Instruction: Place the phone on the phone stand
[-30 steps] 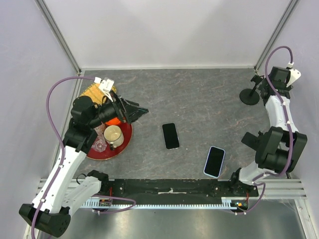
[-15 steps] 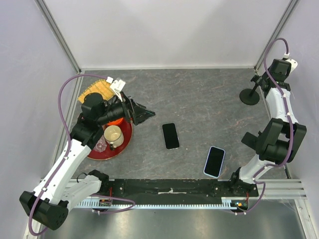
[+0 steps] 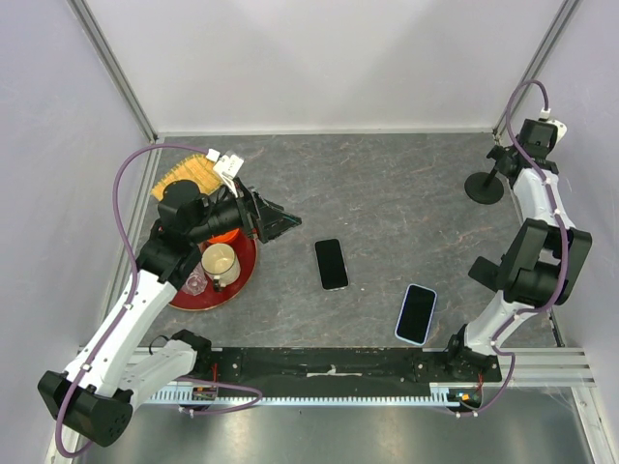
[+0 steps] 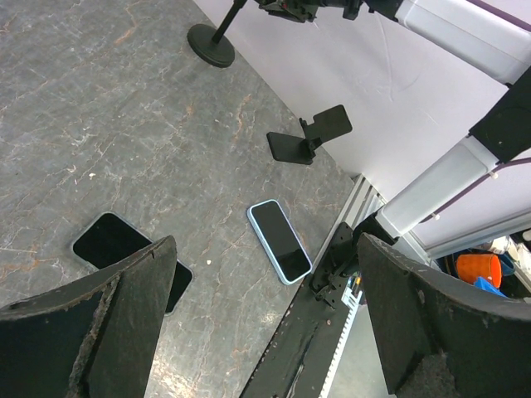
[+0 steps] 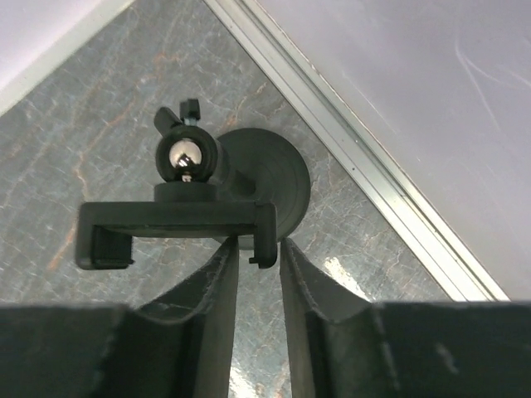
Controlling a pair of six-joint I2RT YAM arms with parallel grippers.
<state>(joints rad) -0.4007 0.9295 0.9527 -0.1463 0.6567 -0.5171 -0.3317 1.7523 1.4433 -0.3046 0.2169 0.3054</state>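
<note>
Fingers of the left hand stand spread wide, holding nothing, and the hand hangs above the desk at its left side, just right of a red plate that carries a cup. To the near right of this hand a black phone lies flat and face up at mid-desk, apart from the hand. Farther right and nearer the front edge lies a blue-cased phone, also flat and well apart from both hands. In the left wrist view it shows in the gap between the spread fingers.

At the far right corner, the right hand has its fingers drawn close, with only a narrow slit between them. They sit right at one end of the clamp bar of a round-based phone stand, whose base stands on the desk by the wall rail. I cannot tell whether the fingers pinch the clamp or only hover at it. A second, plate-shaped black stand sits on the desk at the right, between the blue-cased phone and the round-based one. Neither phone touches either stand.
</note>
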